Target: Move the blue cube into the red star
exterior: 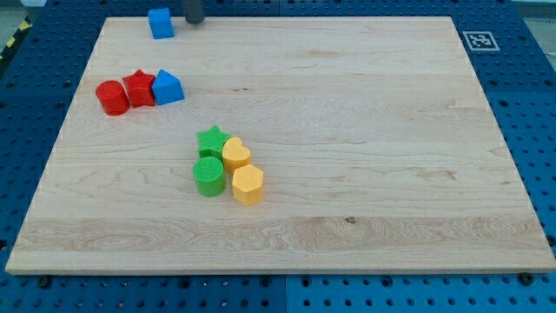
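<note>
The wooden table (365, 130) fills most of the view and rests on a blue perforated base (539, 104); a black-and-white marker tag (478, 40) sits at its top right corner.

Landmark: the red star (138, 88), near the table's left edge.
- Red cylinder (111, 97): touching the star on the view's left.
- Blue wedge-shaped block (167, 87): touching the star on the view's right.
- Blue cube (161, 23): well above the star, at the table's top edge, apart from it.
- Cluster of four, well below and right of the star: green star (212, 142), yellow heart-shaped block (236, 155) beside it, green cylinder (208, 176) and yellow hexagonal block (248, 184) beneath them. All four appear to touch their neighbours.

My tip (193, 21): a dark rod cut by the view's top edge, just right of the blue cube, a narrow gap between them. There are no fingers on this rod, so no open or closed state applies.
</note>
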